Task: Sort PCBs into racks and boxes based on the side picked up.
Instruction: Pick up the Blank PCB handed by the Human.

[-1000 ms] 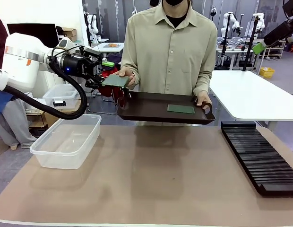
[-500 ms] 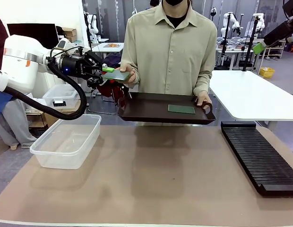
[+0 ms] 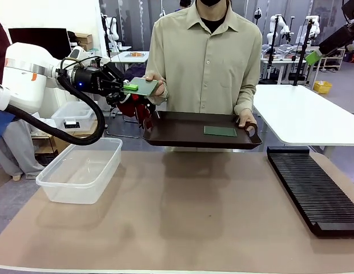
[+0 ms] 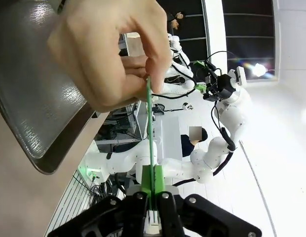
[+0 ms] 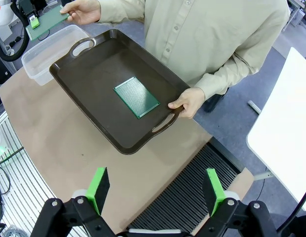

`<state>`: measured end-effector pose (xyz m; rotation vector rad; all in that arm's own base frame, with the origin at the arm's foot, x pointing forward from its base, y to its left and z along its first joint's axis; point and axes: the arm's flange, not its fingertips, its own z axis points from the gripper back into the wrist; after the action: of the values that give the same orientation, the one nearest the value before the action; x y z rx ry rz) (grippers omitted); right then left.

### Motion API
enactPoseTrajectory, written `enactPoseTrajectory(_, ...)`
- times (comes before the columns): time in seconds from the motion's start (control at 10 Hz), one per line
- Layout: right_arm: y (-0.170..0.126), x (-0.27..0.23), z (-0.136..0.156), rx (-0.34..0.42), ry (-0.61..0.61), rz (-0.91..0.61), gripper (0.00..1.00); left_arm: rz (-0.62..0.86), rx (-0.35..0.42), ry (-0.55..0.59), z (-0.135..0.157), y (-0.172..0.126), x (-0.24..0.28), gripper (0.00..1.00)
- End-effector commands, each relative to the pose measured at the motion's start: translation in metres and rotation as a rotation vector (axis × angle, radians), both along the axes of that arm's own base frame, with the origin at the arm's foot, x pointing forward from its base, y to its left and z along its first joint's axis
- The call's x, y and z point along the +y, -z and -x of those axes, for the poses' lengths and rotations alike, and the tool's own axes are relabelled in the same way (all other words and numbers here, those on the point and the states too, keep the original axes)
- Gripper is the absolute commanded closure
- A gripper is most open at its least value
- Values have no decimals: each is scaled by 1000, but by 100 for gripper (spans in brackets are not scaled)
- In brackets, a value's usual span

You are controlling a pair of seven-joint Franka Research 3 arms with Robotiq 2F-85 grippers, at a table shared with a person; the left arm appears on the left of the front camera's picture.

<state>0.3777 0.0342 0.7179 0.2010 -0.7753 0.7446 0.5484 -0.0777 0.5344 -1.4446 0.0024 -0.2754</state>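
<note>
A clear tub [image 3: 80, 170] sits at the far left of the table [image 3: 194, 228] and a long black slotted rack [image 3: 313, 188] at the right, well apart. Beyond them, a person at the far side holds a dark brown tray [image 3: 177, 136] over the table's far edge, one hand [image 3: 244, 121] on its right handle. The longer PCB [image 3: 219, 131] lies flat on the tray, right of centre. Up and to the left of the tray, the left gripper [image 3: 129, 88] has its jaws clamped on one edge of the squarer PCB [image 3: 144, 85]. The person's other hand [image 3: 157, 89] pinches the opposite edge. The right gripper [image 5: 156, 173], jaws spread wide and holding nothing, hangs high over the tray and rack.
</note>
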Motion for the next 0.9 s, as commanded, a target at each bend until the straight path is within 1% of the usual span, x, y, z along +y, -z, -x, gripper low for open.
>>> enactPoseTrajectory(0.0, 3, -1, 2, 1, -9, 2, 0, -6, -25, -14, 6, 0, 5, 100)
enactPoseTrajectory(0.1, 3, -1, 2, 1, -9, 2, 0, -33, -36, -25, 8, 0, 2, 100)
enactPoseTrajectory(0.2, 3, -1, 2, 1, -9, 2, 0, -82, -68, -47, 6, -2, 7, 100)
enactPoseTrajectory(0.3, 3, -1, 2, 1, -9, 2, 0, -10, -6, -9, 1, -2, 2, 100)
enactPoseTrajectory(0.8, 3, -1, 2, 1, -9, 2, 0, -10, -6, -9, 1, -2, 2, 100)
